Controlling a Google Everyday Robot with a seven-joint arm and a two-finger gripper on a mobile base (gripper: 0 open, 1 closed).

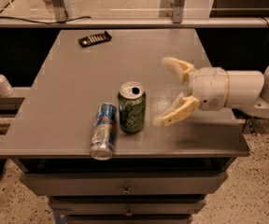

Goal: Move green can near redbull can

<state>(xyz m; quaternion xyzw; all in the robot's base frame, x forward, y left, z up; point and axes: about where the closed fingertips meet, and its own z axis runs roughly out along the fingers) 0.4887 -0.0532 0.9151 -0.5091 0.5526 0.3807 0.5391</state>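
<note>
The green can (132, 107) stands upright near the front of the grey table (78, 78), its silver top open. The redbull can (103, 130), blue and silver, lies on its side right beside it on the left, end toward the front edge. My gripper (165, 91) is to the right of the green can, apart from it, with its cream fingers (176, 111) spread open and nothing between them. The white arm comes in from the right.
A black flat object (95, 38) lies at the table's back left. A white pump bottle (0, 81) stands on a lower ledge at the far left. Drawers (125, 189) are below the table front. A rail runs behind the table.
</note>
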